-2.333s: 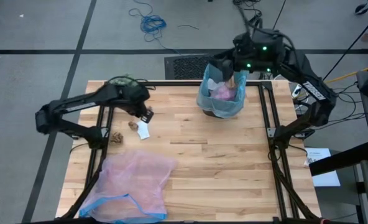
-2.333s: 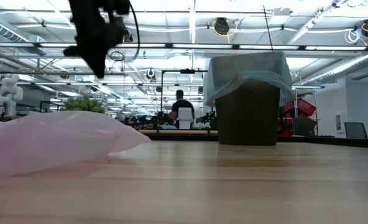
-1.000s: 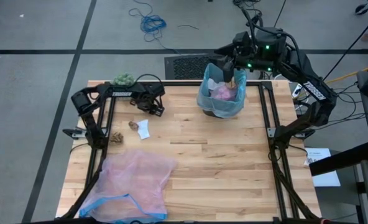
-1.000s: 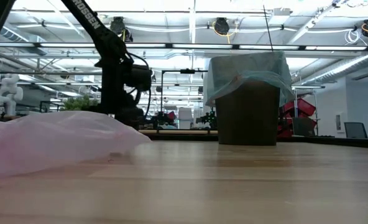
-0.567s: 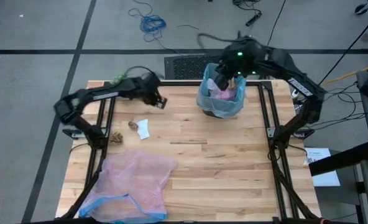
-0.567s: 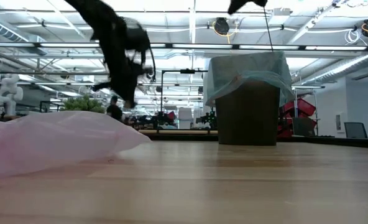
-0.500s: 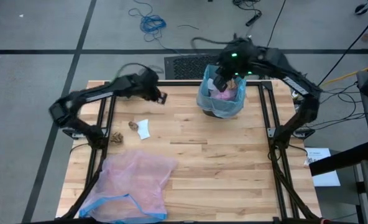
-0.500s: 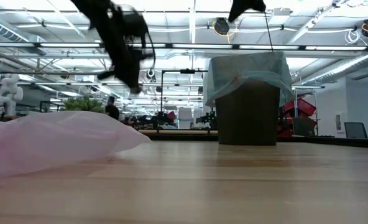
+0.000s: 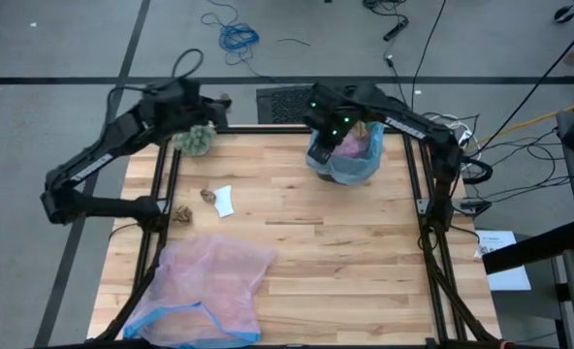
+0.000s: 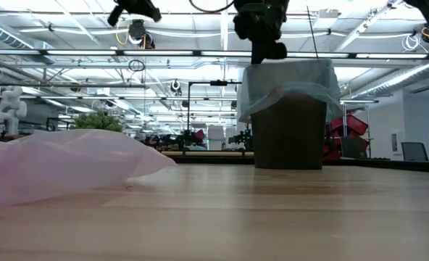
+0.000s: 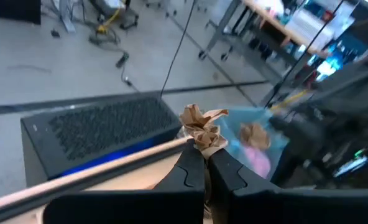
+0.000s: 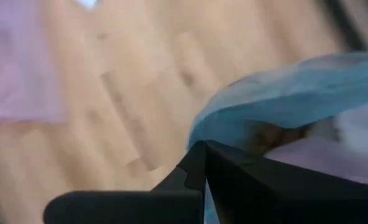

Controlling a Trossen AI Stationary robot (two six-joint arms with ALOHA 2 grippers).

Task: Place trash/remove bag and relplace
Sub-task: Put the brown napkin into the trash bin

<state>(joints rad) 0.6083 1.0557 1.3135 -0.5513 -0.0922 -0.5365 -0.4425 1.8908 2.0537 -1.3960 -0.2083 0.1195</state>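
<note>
Since a moment ago the left gripper (image 9: 212,101) swung up past the table's far edge. From above, the right gripper (image 9: 324,143) sits at the bag (image 9: 350,165) rim (fingers look together). Left wrist: pinched on a brown scrap (image 11: 202,127). Still loading trash; next, drop it in the bag.

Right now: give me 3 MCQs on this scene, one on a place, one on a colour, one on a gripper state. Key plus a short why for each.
1. The pink bag lies:
A. at the table's near left
B. inside the bin
C. on the floor

2. The bag lining the bin is:
A. black
B. light blue
C. green

3. The left gripper is:
A. open, empty
B. shut on a brown scrap
C. shut on the green ball

Key: 1 A, the high view shows it flat there. 2 B, blue plastic drapes the rim. 3 B, the brown scrap sits between the fingertips.
</note>
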